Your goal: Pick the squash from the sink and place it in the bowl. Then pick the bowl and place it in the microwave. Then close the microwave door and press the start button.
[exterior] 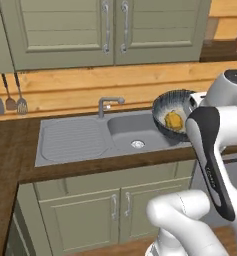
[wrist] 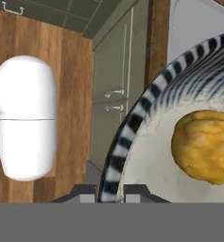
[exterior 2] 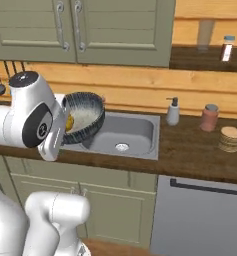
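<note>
Nearest the lens in the hand view, the gripper [wrist: 110, 193] stands at the bottom centre of the frame, its two dark tips nearly together with the striped rim of the bowl [wrist: 146, 101] pinched between them. Jaws are narrow and closed on that rim; the hold is on one edge only.

Squash [wrist: 204, 145] lies inside the bowl, at the right of the hand view, resting on the pale speckled interior. It is in the bowl and not touching the rim so far as can be seen.

From the left base view, the bowl [exterior: 166, 107] hangs at centre right of the frame, raised off the counter and tipped noticeably, over the right end of the sink [exterior: 70, 140]. The squash [exterior: 173, 120] sits at the low side of the tilted interior. The right base view agrees: bowl [exterior 2: 87, 115] at centre left of the frame, beside the basin [exterior 2: 135, 131], partly behind the arm.

Judgement: squash placement is done; the step in hand is carrying the bowl to the microwave, which is not visible in these pictures.

Recommendations for the carry:
- Level the bowl. At this tilt the squash could roll out over the low edge.
- Move slowly and avoid sudden wrist rotation; an edge grip gives the load leverage to swing or slip.
- Keep the bowl's underside above the faucet [exterior: 107, 104] and counter edge while turning away.
- Release only once the base rests flat on the turntable.
</note>
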Controlling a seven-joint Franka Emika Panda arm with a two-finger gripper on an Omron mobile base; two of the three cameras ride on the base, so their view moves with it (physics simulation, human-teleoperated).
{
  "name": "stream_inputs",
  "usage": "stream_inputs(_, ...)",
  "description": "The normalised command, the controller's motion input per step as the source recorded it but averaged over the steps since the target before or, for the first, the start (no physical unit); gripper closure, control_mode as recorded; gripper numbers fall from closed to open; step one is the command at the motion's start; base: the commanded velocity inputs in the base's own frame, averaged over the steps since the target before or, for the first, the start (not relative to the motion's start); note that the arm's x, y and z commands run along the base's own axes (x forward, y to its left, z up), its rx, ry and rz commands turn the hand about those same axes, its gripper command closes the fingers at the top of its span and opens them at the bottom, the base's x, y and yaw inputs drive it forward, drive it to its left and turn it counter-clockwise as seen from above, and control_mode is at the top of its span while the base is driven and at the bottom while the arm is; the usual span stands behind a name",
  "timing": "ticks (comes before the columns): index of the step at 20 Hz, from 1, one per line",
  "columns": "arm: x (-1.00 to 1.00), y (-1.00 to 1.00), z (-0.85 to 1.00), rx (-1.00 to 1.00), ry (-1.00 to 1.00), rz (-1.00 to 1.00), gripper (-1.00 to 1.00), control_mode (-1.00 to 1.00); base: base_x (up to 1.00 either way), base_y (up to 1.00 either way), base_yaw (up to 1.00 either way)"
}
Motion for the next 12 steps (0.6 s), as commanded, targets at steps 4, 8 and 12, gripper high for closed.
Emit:
stream_inputs(4, 0.0, 0.0, 0.0, 0.0, 0.0, 0.0, 1.0, 1.0, -0.14, -0.45, -0.42)
stream_inputs(8, 0.0, 0.0, 0.0, 0.0, 0.0, 0.0, 1.0, 1.0, 0.0, -0.42, -0.56)
stream_inputs(12, 0.0, 0.0, 0.0, 0.0, 0.0, 0.0, 1.0, 1.0, -0.01, -0.44, -0.7)
